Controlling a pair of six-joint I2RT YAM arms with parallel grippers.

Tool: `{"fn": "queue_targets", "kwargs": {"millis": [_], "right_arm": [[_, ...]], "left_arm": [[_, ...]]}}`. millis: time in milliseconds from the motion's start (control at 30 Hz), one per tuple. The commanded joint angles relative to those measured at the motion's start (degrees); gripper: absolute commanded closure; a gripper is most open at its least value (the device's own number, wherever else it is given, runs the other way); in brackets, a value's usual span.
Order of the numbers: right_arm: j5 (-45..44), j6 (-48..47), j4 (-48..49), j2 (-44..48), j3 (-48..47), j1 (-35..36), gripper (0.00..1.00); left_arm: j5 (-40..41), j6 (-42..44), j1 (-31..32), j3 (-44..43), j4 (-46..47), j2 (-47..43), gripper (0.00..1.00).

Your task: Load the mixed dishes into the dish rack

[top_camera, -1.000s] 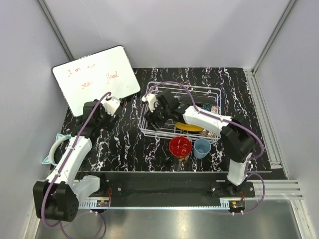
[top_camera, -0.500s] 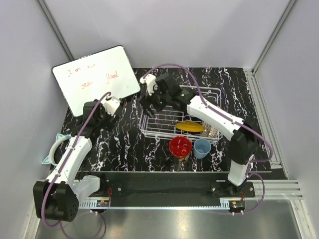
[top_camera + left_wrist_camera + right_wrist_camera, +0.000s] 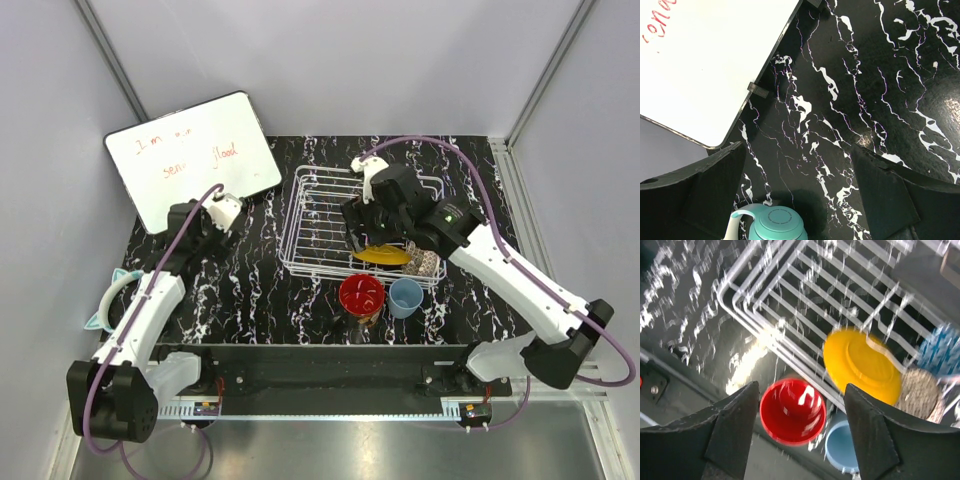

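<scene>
The white wire dish rack (image 3: 320, 215) stands mid-table. In it lie the yellow plate (image 3: 380, 255), the floral dish (image 3: 428, 263) and, in the right wrist view, the blue patterned bowl (image 3: 942, 347). The red bowl (image 3: 361, 293) and pale blue cup (image 3: 405, 297) stand on the table just in front of the rack. A dark-orange thing (image 3: 366, 319) shows under the red bowl, likely the mug. My right gripper (image 3: 362, 232) hangs open and empty over the rack's right half; in its wrist view (image 3: 800, 387) the red bowl (image 3: 792, 411), cup (image 3: 842, 450) and plate (image 3: 862, 365) lie below. My left gripper (image 3: 222, 212) is open and empty.
A white writing board (image 3: 195, 155) leans at the back left and also shows in the left wrist view (image 3: 705, 60). Teal headphones (image 3: 112, 300) lie at the left table edge, below the left gripper (image 3: 799, 147), where they show as a teal shape (image 3: 772, 225). Grey walls enclose the table.
My right arm has swung from the rack's far-left corner to over its right half, near the yellow plate. The left arm and the dishes have not moved.
</scene>
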State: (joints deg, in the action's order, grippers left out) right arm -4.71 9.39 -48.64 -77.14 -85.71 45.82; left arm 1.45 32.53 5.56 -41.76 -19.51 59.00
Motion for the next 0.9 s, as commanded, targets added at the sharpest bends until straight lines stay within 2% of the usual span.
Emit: {"fn": "queue_targets", "kwargs": {"millis": [0,33,67,167,233,433,867], "right_arm": [[3.5,5.6,-10.9,-1.3,-2.1,0.6,0.24],[5.7,6.1,-11.3,-1.3,-2.2,0.6,0.26],[9.9,7.1,-12.7,-1.8,-3.0,0.6,0.32],[16.4,8.9,-18.7,-8.6,-7.5,0.6,0.40],[17.5,8.5,-23.6,-11.7,-11.3,0.7,0.41],[22.0,8.5,-23.2,-15.2,-12.0,1.1,0.38],[15.0,9.8,-19.1,-22.5,-5.3,2.5,0.37]], "left_arm": [[-1.1,0.9,0.1,-3.0,2.0,-0.6,0.08],[-1.1,1.0,0.1,-2.6,1.9,-0.8,0.08],[-1.1,1.3,0.1,-2.5,1.8,-1.8,0.08],[-0.8,2.2,0.1,-1.1,1.7,-3.4,0.08],[-0.9,2.8,0.1,0.5,1.7,-5.2,0.08],[-1.1,2.1,0.1,4.3,1.7,-9.7,0.08],[-2.9,1.0,0.1,4.0,1.0,-13.0,0.08]]}}
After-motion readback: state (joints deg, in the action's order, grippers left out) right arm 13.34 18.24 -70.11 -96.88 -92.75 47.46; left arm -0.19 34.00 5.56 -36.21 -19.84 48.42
